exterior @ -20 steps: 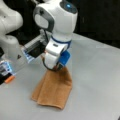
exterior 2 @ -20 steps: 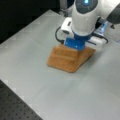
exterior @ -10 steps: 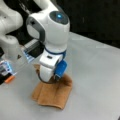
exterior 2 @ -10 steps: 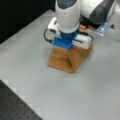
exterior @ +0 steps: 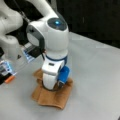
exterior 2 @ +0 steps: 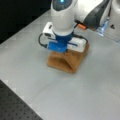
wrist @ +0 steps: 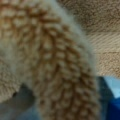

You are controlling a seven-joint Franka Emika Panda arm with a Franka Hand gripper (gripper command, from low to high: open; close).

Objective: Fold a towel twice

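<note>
Folding over: pincer [exterior: 51,86] holding towel [exterior: 51,96], folded.

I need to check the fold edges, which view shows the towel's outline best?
A front view shows the towel best: its whole near edge and a raised crease lie clear of the gripper. In a front view the arm covers its middle. The wrist view shows mostly close terry loops.

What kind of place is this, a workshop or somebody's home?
Probably a robotics lab, not a home. A white robot arm stands over a bare grey table, its gripper holding an orange-brown towel, against a dark backdrop.
</note>
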